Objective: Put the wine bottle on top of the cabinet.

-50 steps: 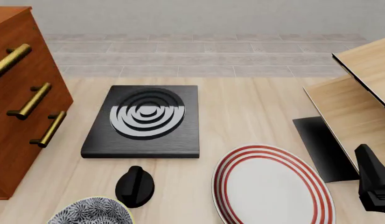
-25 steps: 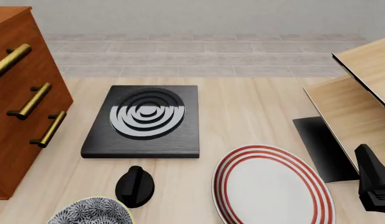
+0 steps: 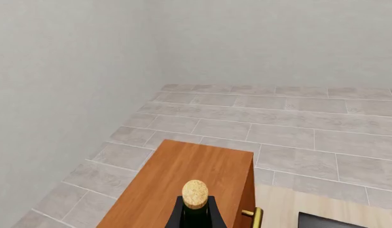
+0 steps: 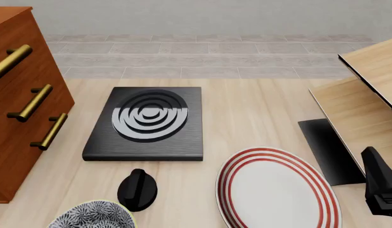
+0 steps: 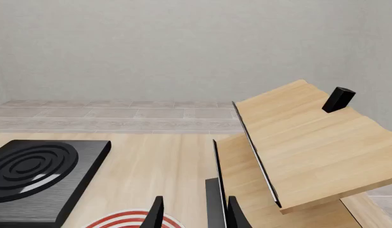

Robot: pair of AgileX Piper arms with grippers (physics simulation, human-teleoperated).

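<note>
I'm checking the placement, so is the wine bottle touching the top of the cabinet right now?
Cannot tell. The left wrist view shows only the wine bottle's cork and neck above the cabinet top; its base is below the frame, and the front view misses the bottle.

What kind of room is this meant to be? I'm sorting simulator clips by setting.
Probably a kitchen or dining mock-up, rendered in simulation: a black hob with ringed burner, a red-rimmed plate and a patterned bowl sit on a pale wood table, beside a reddish-brown cabinet, with grey tiled floor beyond.

cabinet [image 4: 18, 109]: glossy reddish wood | handles [image 4: 31, 102]: brass | plate [image 4: 275, 190]: smooth glazed
</note>
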